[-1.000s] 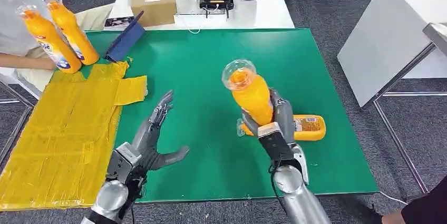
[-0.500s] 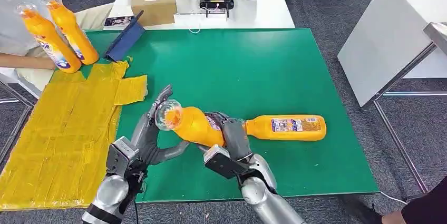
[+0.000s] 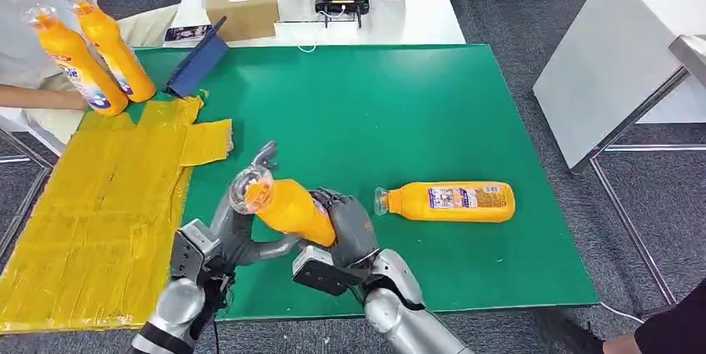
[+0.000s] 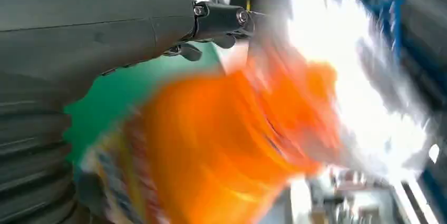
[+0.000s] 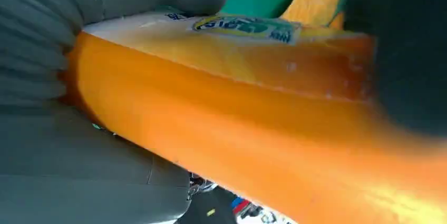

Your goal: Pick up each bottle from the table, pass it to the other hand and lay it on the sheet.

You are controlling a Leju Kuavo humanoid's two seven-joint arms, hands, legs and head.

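My right hand (image 3: 345,225) grips an orange bottle (image 3: 283,204) around its lower body, neck tilted up toward the left. The bottle (image 5: 253,97) is wrapped by that hand's fingers in the right wrist view. My left hand (image 3: 241,221) is spread beneath and behind the bottle's neck, thumb under it; I cannot tell if it touches. The left wrist view is blurred, the orange bottle (image 4: 232,139) close before the fingers (image 4: 221,18). A second orange bottle (image 3: 449,201) lies on its side on the green table (image 3: 400,104). The yellow sheet (image 3: 100,204) covers the table's left part.
By a person at the far left two orange bottles (image 3: 87,50) stand upright at the sheet's far end. A blue tablet (image 3: 197,62) leans at the table's back left. Beyond stands a white table (image 3: 416,21) with a cardboard box (image 3: 241,2) and a black device (image 3: 340,0).
My right hand has carried the bottle from upright at the right, tipping it and moving it left into my left hand's spread fingers. The lying bottle is uncovered.
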